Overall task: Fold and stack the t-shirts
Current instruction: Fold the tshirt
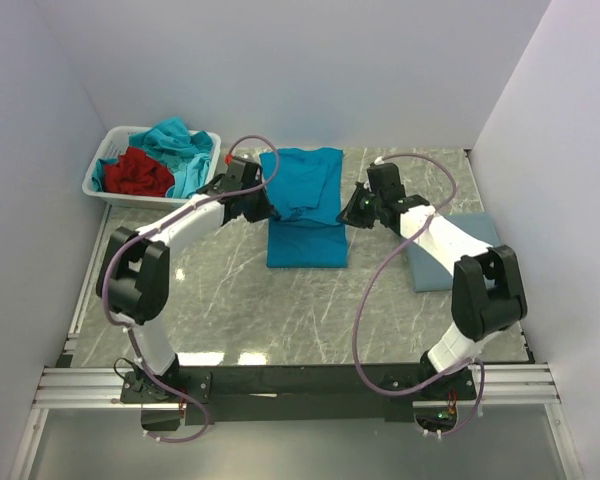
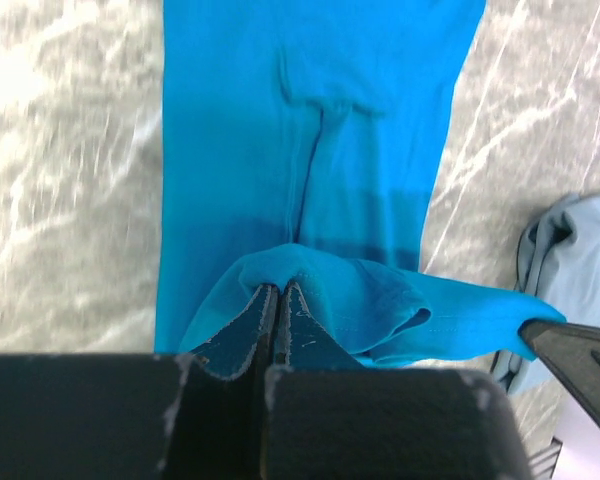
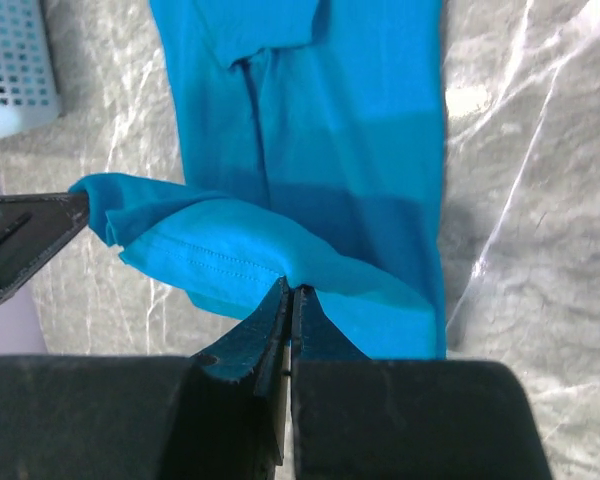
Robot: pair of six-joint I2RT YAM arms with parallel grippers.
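Observation:
A bright teal-blue t-shirt [image 1: 306,245] lies as a long narrow strip in the middle of the table, and one end of it is raised off the surface. My left gripper [image 1: 263,207] is shut on the left corner of that raised edge, its jaws pinching a bunch of cloth [image 2: 277,288]. On the right corner my right gripper [image 1: 347,215] is shut too, with the stitched hem caught at the fingertips [image 3: 289,290]. The rest of the shirt [image 2: 310,120] [image 3: 350,130] lies flat beneath both wrists. A folded slate-blue t-shirt [image 1: 450,250] rests at the right.
A white slatted basket [image 1: 100,190] stands at the back left, holding a red shirt [image 1: 140,172] and a turquoise shirt [image 1: 180,140]. White walls enclose the marble table on three sides. The basket's corner [image 3: 15,70] shows in the right wrist view.

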